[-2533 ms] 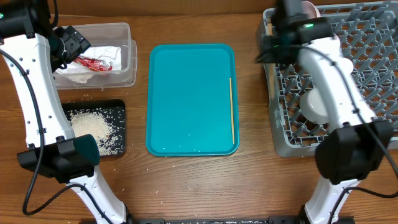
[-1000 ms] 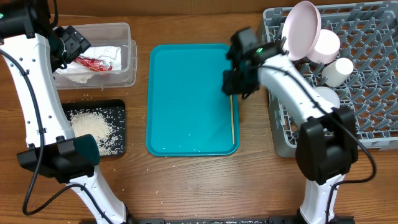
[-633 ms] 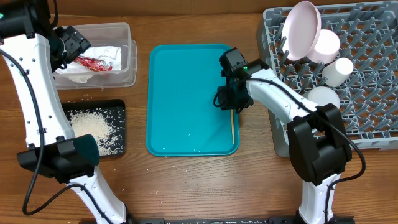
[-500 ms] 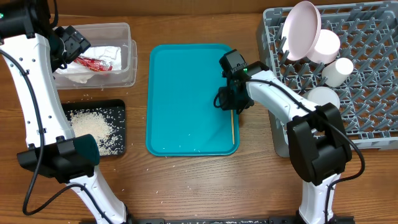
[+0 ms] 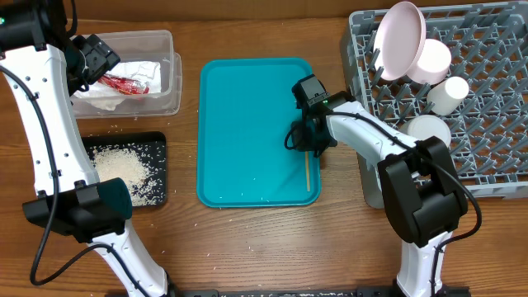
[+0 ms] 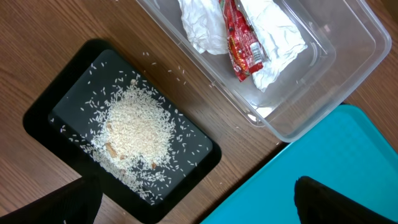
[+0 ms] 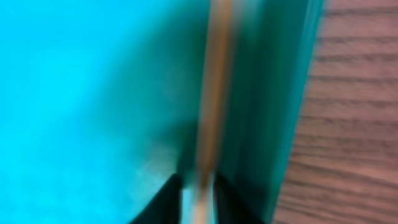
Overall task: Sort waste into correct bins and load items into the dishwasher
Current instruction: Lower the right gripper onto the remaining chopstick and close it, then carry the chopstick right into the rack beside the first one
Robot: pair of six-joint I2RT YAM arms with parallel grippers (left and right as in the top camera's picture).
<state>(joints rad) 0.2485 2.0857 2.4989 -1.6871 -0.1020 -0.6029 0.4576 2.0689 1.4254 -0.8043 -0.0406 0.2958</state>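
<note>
Chopstick (image 5: 308,172): right there in the right gripper (image 5: 306,147), lying on the serving tray (image 5: 247,115) along its right edge.
Dish rack (image 5: 495,107): just right of that gripper.
Tub (image 5: 167,92): under the left gripper (image 5: 96,58).
Shallow tray (image 5: 158,142): just before the tub.

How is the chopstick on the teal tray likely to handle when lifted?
The chopstick looks like thin, straight wood: probably stiff and light. Pinched at one narrow spot by the right gripper, it may pivot. Lying close beside the teal tray rim, it could scrape or slip.
</note>
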